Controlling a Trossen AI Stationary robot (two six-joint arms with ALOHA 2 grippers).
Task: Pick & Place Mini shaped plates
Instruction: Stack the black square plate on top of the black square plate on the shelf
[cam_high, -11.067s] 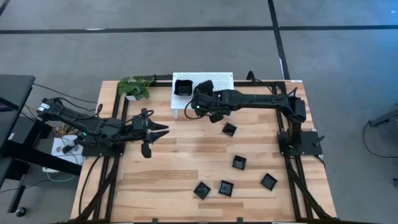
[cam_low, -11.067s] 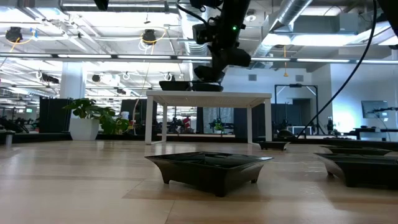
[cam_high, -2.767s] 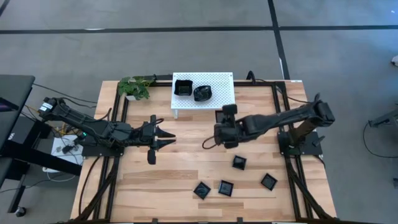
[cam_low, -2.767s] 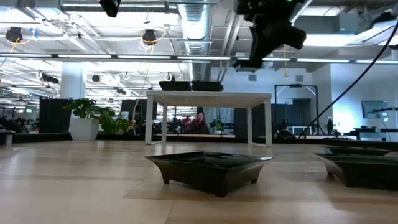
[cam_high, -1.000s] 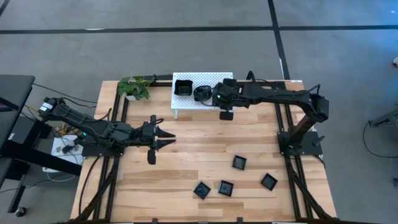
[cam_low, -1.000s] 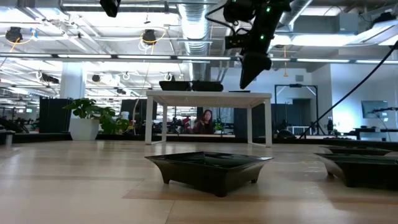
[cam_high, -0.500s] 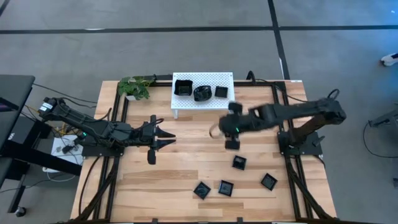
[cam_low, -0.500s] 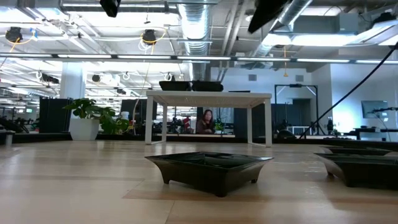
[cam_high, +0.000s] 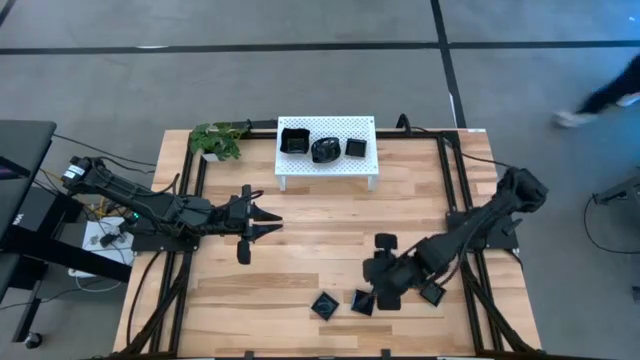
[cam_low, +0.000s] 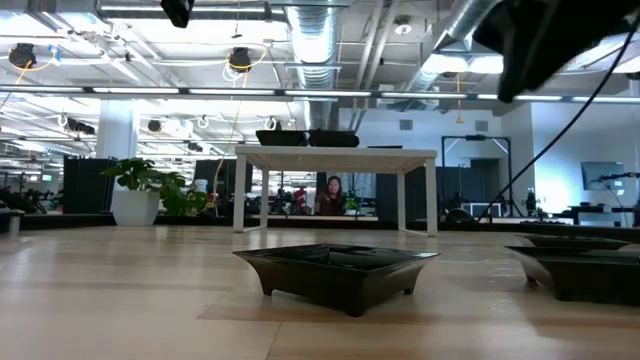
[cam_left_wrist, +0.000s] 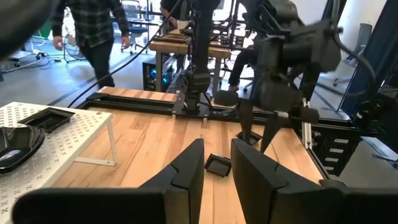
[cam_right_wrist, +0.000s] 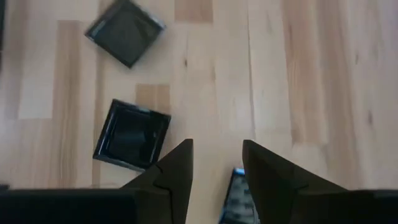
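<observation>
Three mini shaped plates sit on the white perforated rack (cam_high: 326, 150): a square one (cam_high: 294, 140), a rounded one (cam_high: 325, 150) and a small square one (cam_high: 355, 147). More black plates lie on the wood near the front right: (cam_high: 324, 305), (cam_high: 362, 301), (cam_high: 432, 292). My right gripper (cam_high: 384, 284) hangs open above them, fingers pointing down. Its wrist view shows two square plates (cam_right_wrist: 124, 31), (cam_right_wrist: 132, 134) and the edge of a third (cam_right_wrist: 235, 193) below the fingers. My left gripper (cam_high: 262, 222) waits open at mid-left, holding nothing.
A potted plant (cam_high: 218, 140) stands at the far left corner beside the rack. Black frame rails (cam_high: 455, 180) run along both table sides. Bare wood lies between the rack and the front plates. People show in the room beyond the table (cam_left_wrist: 93, 31).
My right gripper has left the rack, where the small square plate now stays beside the other two. It has swung toward the table's near edge and come down over the loose plates at the front right.
</observation>
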